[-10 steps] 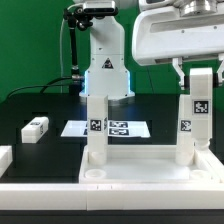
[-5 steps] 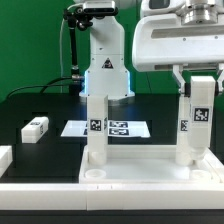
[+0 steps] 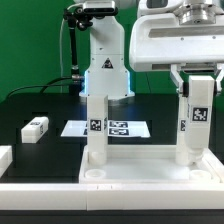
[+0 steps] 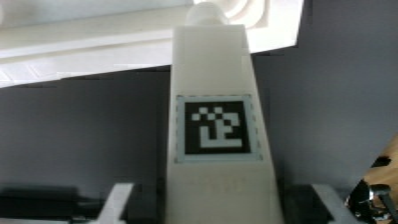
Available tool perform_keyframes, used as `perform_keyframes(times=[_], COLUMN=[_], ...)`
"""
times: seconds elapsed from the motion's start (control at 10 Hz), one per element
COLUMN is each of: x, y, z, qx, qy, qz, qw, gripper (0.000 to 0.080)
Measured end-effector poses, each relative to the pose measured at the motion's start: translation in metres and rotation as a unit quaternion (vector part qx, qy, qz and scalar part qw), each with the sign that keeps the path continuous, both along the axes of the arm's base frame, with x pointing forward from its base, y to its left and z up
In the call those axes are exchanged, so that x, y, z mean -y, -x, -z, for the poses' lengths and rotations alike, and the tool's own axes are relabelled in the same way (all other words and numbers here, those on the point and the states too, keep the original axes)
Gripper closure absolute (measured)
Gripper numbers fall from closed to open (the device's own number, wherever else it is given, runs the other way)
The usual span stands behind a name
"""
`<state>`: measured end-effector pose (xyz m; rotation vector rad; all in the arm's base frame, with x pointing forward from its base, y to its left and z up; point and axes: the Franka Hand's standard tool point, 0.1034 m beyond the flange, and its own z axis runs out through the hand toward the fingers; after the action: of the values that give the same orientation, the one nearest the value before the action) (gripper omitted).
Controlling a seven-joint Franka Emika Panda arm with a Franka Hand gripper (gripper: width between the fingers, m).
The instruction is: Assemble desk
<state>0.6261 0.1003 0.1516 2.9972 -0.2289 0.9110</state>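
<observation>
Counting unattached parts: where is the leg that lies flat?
The flat-lying leg rests on the black table at the exterior view's left, left of the marker board and apart from it.

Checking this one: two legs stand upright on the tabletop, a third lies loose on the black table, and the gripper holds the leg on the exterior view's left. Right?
Not quite. The exterior view shows the gripper holding the right-hand leg, on that view's right; the left-hand leg stands free. The rest holds.

Fingers (image 3: pixel 180 81) now lower on the held leg (image 3: pixel 197 122)
</observation>
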Motion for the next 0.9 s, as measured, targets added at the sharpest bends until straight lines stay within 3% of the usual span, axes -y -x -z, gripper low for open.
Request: perform_keyframes(times=[0.5, 0.9], x=[-0.009, -0.015], y=[-0.006, -0.007], z=[0.023, 0.023], qx=[-0.006, -0.003], qy=[0.019, 0.019], qz=[-0.012, -0.015], qw=[1.0, 1.0], gripper=[0.0512, 0.0512])
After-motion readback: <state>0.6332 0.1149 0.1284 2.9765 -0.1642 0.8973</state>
